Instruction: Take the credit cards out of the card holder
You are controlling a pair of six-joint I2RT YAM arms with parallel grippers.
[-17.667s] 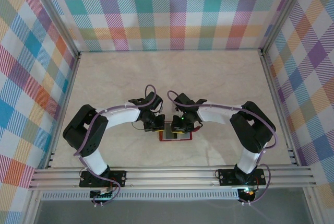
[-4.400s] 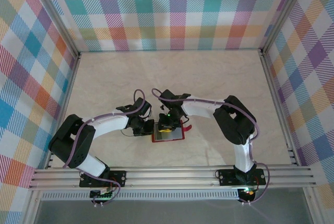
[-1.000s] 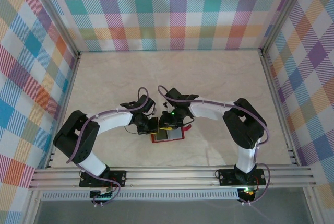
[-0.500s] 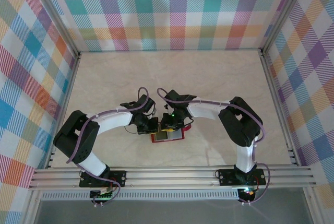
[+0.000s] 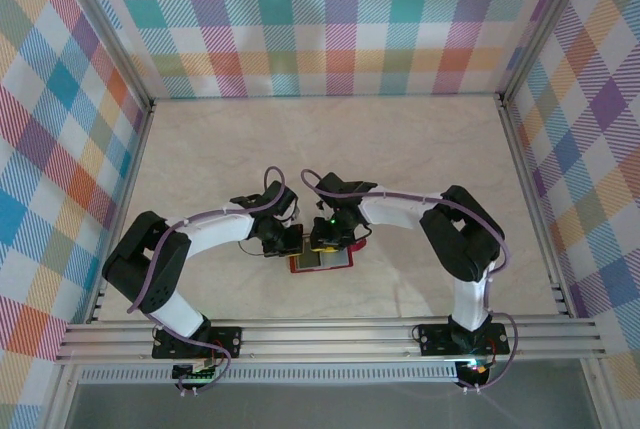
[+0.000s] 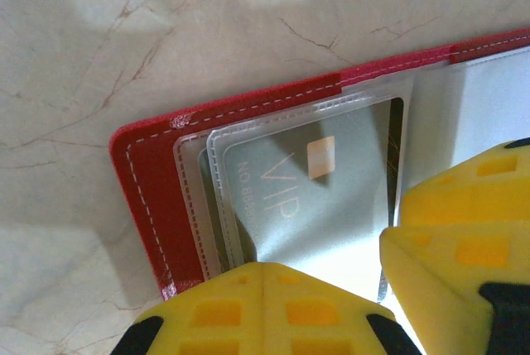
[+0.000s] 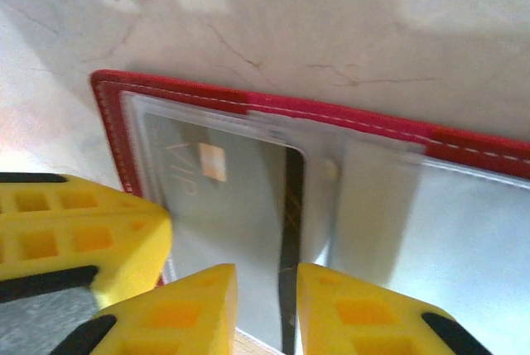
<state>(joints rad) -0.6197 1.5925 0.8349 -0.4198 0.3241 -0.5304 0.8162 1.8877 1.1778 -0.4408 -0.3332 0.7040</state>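
Nothing is out yet: the cards [image 6: 306, 194] sit in the pockets of the open holder [image 6: 149, 181] on the tabletop [image 5: 400, 149]. The left gripper [image 6: 261, 293], closed, rests on the holder. The right gripper [image 7: 267, 274], narrow, straddles a card's black band.

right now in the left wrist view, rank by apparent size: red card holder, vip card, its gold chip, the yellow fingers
1. card holder, running off frame
2. VIP card
3. gold chip
Yellow fingers: look about card-sized, but they sit right at the lens, so unranked.
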